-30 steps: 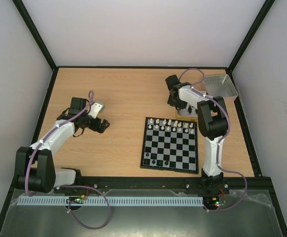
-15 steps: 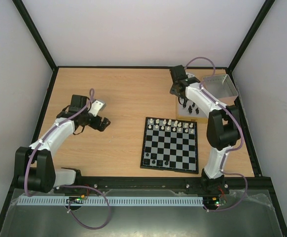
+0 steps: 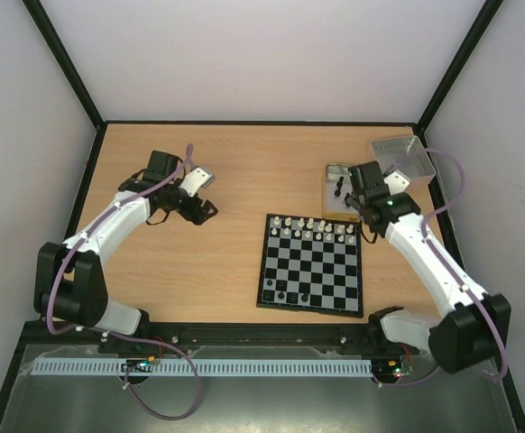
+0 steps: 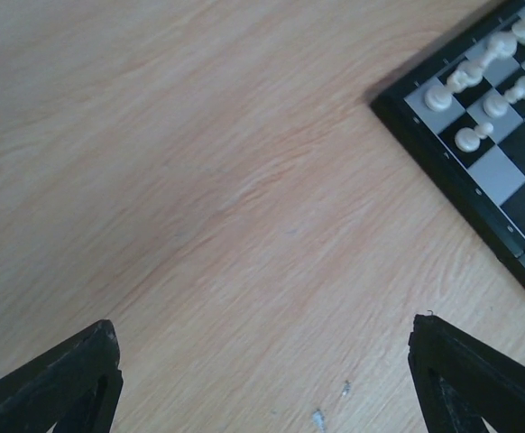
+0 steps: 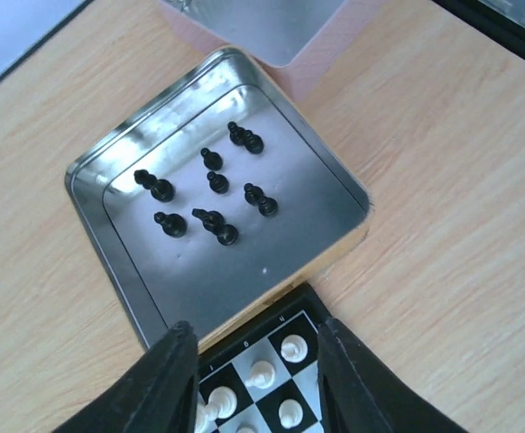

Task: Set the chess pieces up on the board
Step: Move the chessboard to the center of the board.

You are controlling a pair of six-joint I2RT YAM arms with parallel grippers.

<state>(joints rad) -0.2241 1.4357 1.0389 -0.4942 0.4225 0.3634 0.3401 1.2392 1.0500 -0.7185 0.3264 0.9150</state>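
Now, risk: right pincer (image 5: 256, 327), released & empty, dwarfs the tiny black chess pieces (image 5: 216, 180) bunched in the silvery rectangular metal tin (image 5: 109, 194) just ahead of it. It could grab two, scatter neighbours or clip the wall. The small black-and-silver chessboard (image 5: 276, 356) has a corner under its jaws, w/ white pcs (image 5: 291, 345) set; left pincer (image 4: 262, 325) gapes, empty, board ahead to its right.

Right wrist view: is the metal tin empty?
No, several black chess pieces lie scattered on the floor of the tin.
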